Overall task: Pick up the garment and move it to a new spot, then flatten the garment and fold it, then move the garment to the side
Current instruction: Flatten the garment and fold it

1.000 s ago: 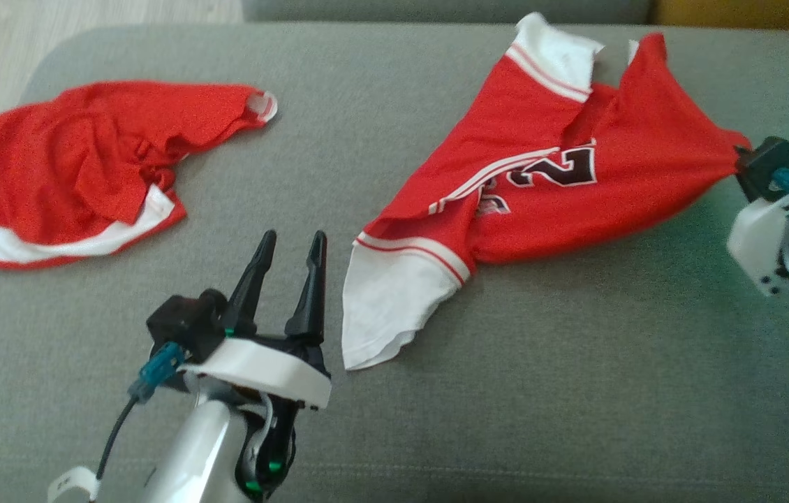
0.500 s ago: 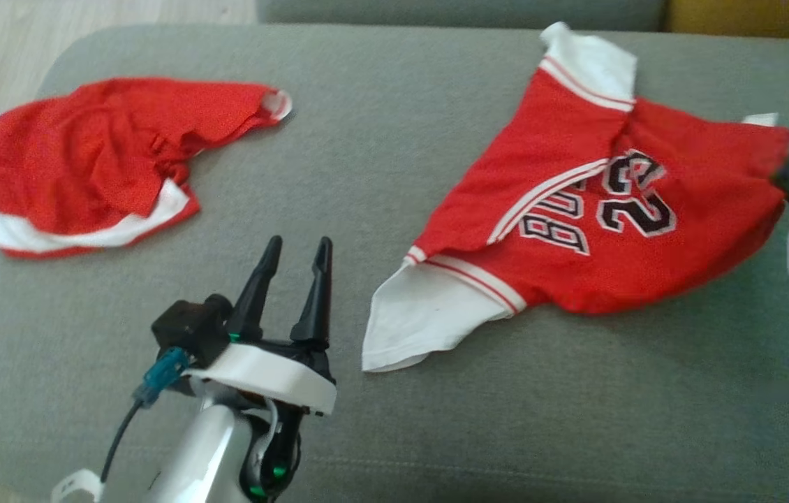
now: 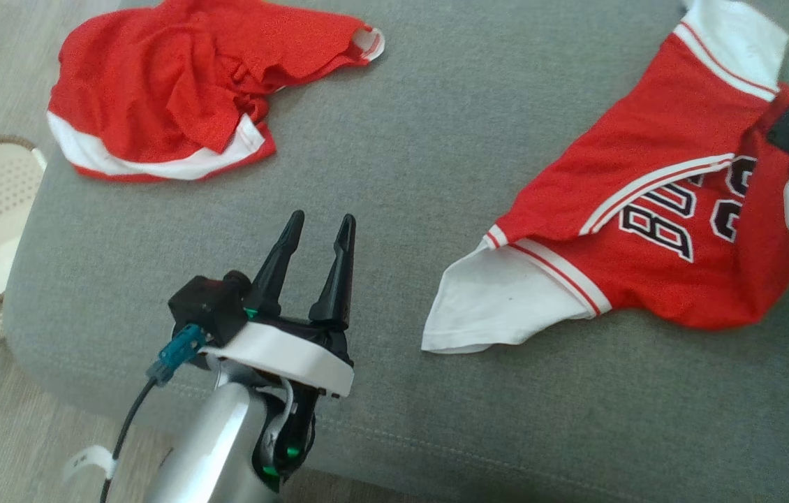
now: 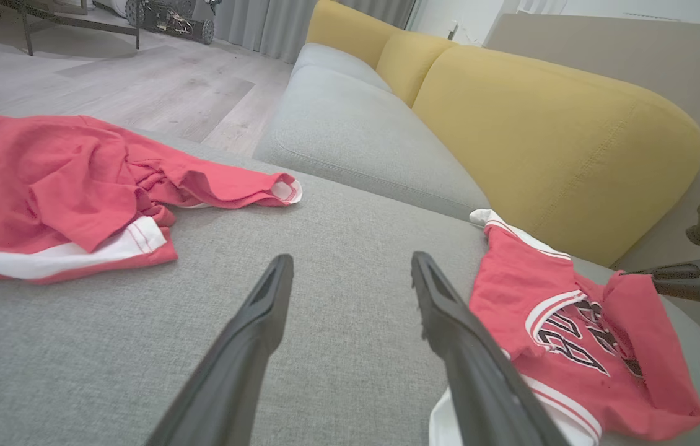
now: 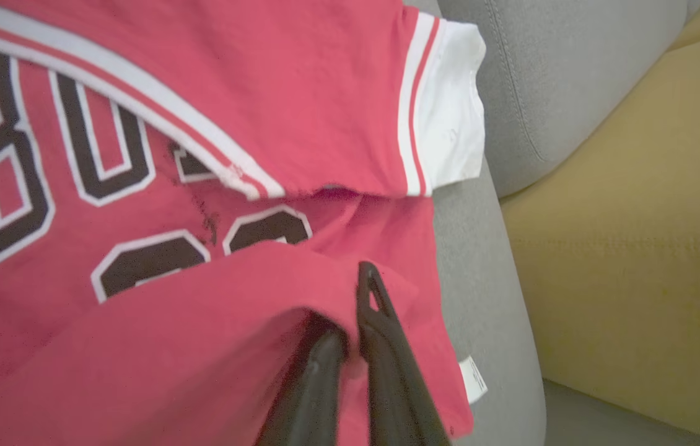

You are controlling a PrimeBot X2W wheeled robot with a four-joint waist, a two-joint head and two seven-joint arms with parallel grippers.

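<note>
Pinching red basketball jersey (image 5: 325, 93) fold, right gripper (image 5: 353, 319) jaws clamped | left gripper (image 3: 321, 218) jaws spread, empty | right wrist view: white hem label (image 5: 472, 379)

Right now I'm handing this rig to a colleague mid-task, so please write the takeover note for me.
Left gripper: open, holding nothing, over the grey sofa cushion.
Right gripper: shut on a fold of the red jersey with black lettering and white sleeves.
The jersey lies rumpled on the cushion's right side. A crumpled red-and-white garment lies at the far left.
Done: jersey grasped.
Left: set it at its new spot, flatten, fold, move aside.
</note>
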